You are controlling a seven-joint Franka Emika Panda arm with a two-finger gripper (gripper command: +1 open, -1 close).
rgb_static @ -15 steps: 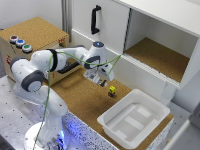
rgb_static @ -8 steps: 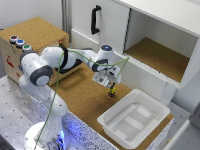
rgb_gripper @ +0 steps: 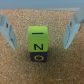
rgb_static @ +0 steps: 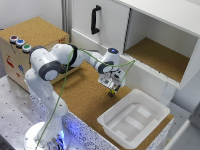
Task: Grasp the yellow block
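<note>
The gripper (rgb_gripper: 42, 31) stands wide open with nothing in its grasp, its two fingers (rgb_gripper: 9, 34) flanking the one yellow block (rgb_gripper: 38, 43) without touching it. The block rests on the cork surface (rgb_static: 87, 97), showing dark markings on its faces. In the exterior view the gripper (rgb_static: 112, 91) hangs directly over the block near the surface's far edge. One white tray (rgb_static: 134, 121) sits close by, at the corner on the exterior view's right.

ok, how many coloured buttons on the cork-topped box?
3: a row on the box's top near its exterior-view left corner: red button, blue button, green button. None appear hidden.
</note>
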